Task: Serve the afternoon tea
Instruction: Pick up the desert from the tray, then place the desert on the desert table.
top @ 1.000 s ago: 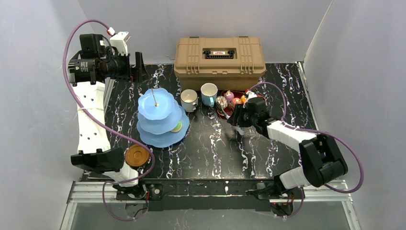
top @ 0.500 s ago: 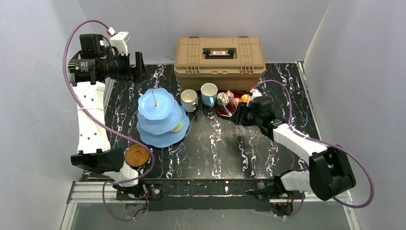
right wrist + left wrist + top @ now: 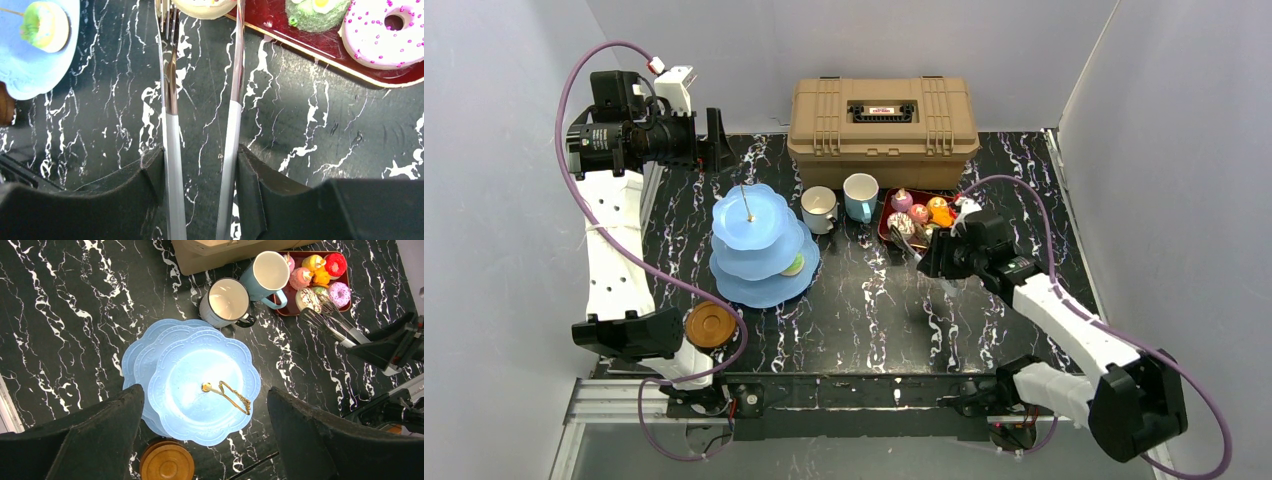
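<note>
**Colleague:** What is nearest to the bases?

**Me:** In my overhead view, the brown saucers [image 3: 709,325] are stacked at 7 o'clock of the table [image 3: 864,320]. Beyond them, at about 9 o'clock, stands the blue cake stand [image 3: 759,250]. One green donut [image 3: 793,265] lies on its lowest tier.

**Colleague:** And the right gripper?

**Me:** The right gripper [image 3: 923,252] is near the middle of the table, a little toward 3 o'clock. From above, the grip is too small for me to judge. My right wrist view shows it well: the two fingers [image 3: 145,175] press from outside on the metal tongs [image 3: 170,125], so it holds them. The arms of the tongs pass on either side of a cream cake [image 3: 205,4] at the edge of the dark-red tray [image 3: 300,45]. If they pinch it I cannot tell, because the frame cuts it. In that view a pink donut [image 3: 385,30] lies at 1 o'clock. The stand is at 9 o'clock of this gripper, well apart.

**Colleague:** Farther?

**Me:** The white mug [image 3: 819,208] and the light-blue mug [image 3: 860,195] stand side by side at 12 o'clock, between stand and tray. Behind them is the tan toolbox [image 3: 884,115].

**Colleague:** The left gripper?

**Me:** The left gripper [image 3: 716,140] hangs high at 11 o'clock. Only my left wrist view shows its fingers [image 3: 90,440] wide apart and empty, with the top tier of the stand directly under them.
</note>
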Tool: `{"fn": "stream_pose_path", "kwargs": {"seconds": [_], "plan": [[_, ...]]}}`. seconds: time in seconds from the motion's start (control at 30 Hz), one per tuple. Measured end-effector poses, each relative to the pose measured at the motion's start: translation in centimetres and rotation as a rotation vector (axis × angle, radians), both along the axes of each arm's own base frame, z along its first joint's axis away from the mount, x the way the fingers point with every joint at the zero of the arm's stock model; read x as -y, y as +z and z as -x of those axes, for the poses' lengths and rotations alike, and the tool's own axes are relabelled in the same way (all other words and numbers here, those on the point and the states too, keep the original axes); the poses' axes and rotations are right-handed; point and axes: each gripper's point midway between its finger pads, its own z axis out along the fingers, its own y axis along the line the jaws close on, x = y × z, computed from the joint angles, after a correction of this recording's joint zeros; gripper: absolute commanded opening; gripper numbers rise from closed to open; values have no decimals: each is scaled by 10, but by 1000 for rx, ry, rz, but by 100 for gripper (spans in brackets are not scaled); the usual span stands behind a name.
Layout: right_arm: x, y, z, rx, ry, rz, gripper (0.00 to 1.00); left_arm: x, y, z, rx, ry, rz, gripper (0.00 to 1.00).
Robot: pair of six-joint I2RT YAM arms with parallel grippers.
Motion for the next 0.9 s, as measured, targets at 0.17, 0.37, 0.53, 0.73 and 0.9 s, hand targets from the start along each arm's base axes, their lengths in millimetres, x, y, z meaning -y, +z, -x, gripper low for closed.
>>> {"fn": "stream_pose_path", "kwargs": {"seconds": [0.17, 0.37, 0.53, 0.73, 0.9], "plan": [[-6, 16, 16, -4, 49, -13, 26, 1, 0, 1, -7, -1, 10, 90], [-45, 29, 53, -25, 231, 9, 27, 1, -1, 1, -8, 0, 10, 90], [-92, 41, 91, -13, 411, 17, 26, 1, -2, 0, -15, 0, 9, 91], [-134, 40, 119, -9, 537, 30, 27, 1, -4, 1, -22, 0, 5, 91], [-160, 17, 129, -27, 588, 70, 27, 0, -3, 4, -30, -10, -8, 92]]}}
